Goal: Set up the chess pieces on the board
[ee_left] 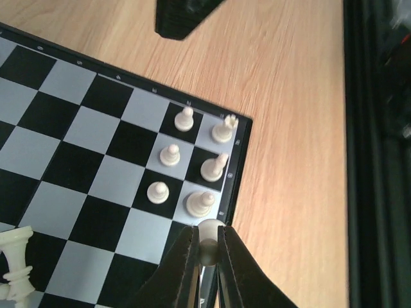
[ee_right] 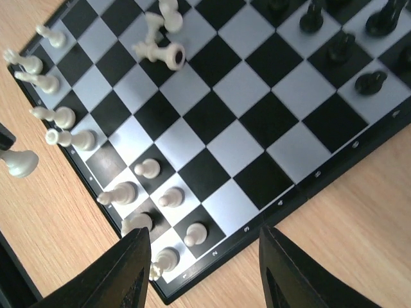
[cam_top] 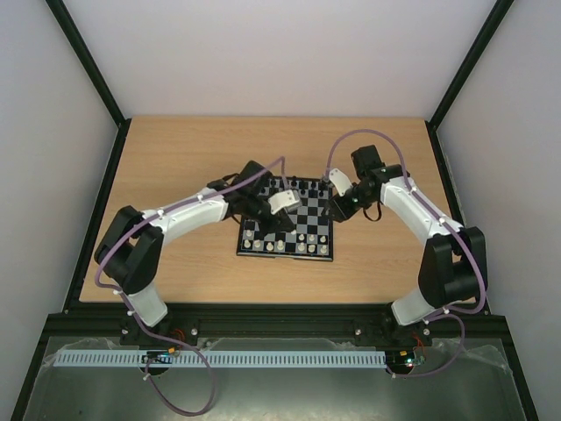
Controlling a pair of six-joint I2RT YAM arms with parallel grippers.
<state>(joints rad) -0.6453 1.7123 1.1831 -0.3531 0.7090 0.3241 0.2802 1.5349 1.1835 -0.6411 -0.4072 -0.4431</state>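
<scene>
Board sits mid-table on the wooden table, square to the arm bases. From the top view I see black pieces lined along its far edge and cream pieces along the near edge. The left wrist view shows one cream corner filled: three pawns in a line, and on the edge row beside them what look like a rook, a knight and a bishop. The right wrist view shows two toppled cream pieces lying on their sides mid-board, well apart from both rows. Left gripper is over the board's near-left part, fingers pinched tight on a round-headed cream piece. That piece is right at the board's border, just beside the bishop; I can't tell its type or whether it touches the board. Right gripper hangs over the board's right border with its fingers spread wide and nothing between them. In the top view, right gripper and left gripper are on opposite sides of the board, apart.
</scene>
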